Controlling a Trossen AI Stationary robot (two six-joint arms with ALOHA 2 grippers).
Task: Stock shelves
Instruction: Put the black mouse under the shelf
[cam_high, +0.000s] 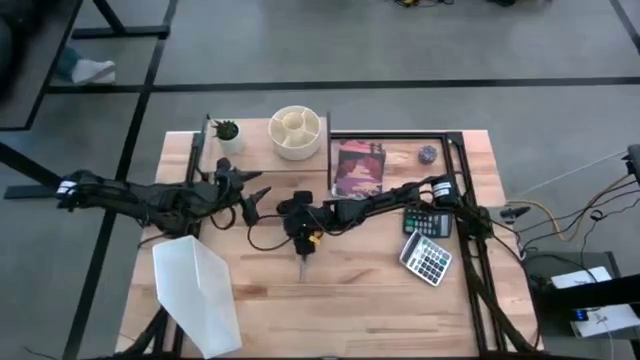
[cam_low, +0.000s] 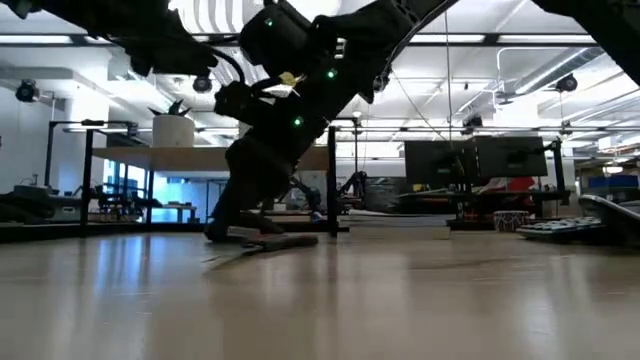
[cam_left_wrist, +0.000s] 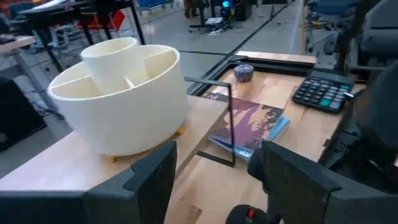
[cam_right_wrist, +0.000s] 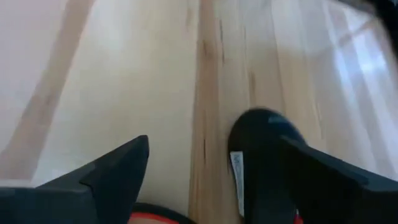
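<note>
Right end effector (cam_high: 303, 250) lowered onto surface (cam_high: 350, 300), spread wide around scissors. Left end effector (cam_left_wrist: 214, 180) held wide, empty, facing shelf (cam_high: 255, 145) with white organizer (cam_high: 297, 131).

Round organizer (cam_high: 297, 131) and plant (cam_high: 227, 130) on our shelf (cam_high: 250, 150), book (cam_high: 358, 168) just right, calculator (cam_high: 427, 259) farther right on the tabletop (cam_high: 370, 300).

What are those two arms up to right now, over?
Right gripper open, low over a pair of scissors on the table. Left gripper open, facing the shelf. Shelf holds a white organizer and small plant. Nothing in the way.
</note>
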